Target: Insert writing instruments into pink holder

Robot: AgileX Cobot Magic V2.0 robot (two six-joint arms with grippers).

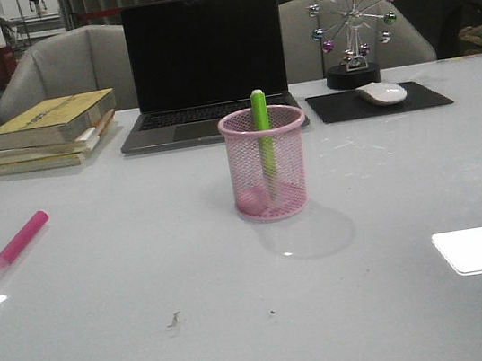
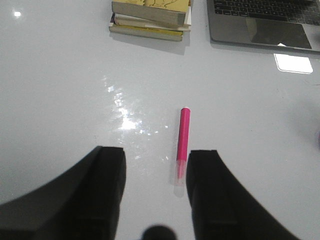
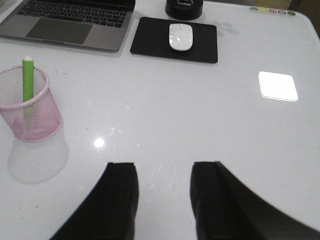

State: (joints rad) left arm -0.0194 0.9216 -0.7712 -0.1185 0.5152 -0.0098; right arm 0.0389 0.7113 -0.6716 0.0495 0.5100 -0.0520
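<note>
Far left on the glossy white desk [image 1: 111, 345], the hot pink highlighter marker [image 1: 17, 246] lies flat, its long axis diagonal, clear cap toward the near-left edge. The left gripper [image 2: 156, 195] hovers over it, fingers [image 2: 107, 180] about half open, the cap end just beside one finger (touching or not, I cannot tell). At centre, the bright green highlighter marker [image 1: 264, 141] stands nearly upright inside the pink wire-mesh pen cup [image 1: 269, 176]. The right gripper [image 3: 162, 200] hangs about half open, holding nothing.
</note>
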